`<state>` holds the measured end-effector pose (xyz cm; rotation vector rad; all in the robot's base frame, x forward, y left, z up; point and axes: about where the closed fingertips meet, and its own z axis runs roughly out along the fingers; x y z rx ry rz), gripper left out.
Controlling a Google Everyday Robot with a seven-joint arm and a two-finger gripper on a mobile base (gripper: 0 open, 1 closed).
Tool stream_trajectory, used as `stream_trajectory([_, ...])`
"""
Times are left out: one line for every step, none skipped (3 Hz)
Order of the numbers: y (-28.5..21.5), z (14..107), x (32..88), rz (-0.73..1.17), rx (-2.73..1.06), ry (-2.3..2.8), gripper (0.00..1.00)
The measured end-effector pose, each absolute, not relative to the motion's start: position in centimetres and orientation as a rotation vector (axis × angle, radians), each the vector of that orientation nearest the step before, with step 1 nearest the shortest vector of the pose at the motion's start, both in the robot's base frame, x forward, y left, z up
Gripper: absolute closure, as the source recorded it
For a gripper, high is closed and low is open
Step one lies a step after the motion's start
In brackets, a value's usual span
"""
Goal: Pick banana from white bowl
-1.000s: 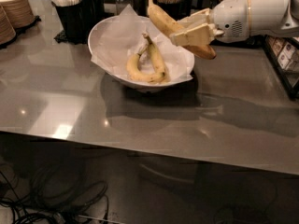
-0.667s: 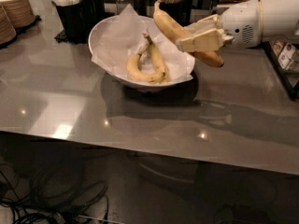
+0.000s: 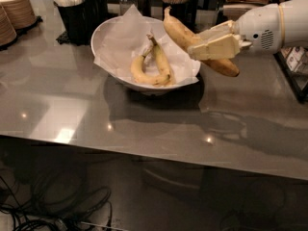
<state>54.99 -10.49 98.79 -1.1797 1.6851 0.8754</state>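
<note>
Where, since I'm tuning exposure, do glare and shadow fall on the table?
Camera view: small bright glints dot the table, with a broad pale patch front left; dark shadow pools under the white bowl; the gripper, shut on the banana above the bowl's right rim, has a dim dark band on the tabletop below it; under the table is nearly black.

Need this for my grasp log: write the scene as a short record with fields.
gripper: right of the white bowl, shut on the banana
banana: in the air, tilted, stem end up by the bowl's right rim
white bowl: on the grey counter, paper lining inside
in bowl: two curved bananas with joined stems
behind: black holder, stacked tan paper bowls
</note>
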Motion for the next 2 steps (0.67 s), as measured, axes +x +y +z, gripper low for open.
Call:
stream_trajectory([-9.3, 98.5, 53.1, 0.948, -1.215, 1.672, 1.0])
stream_trajectory([-8.7, 99.0, 49.1, 0.993, -1.184, 1.664, 1.0])
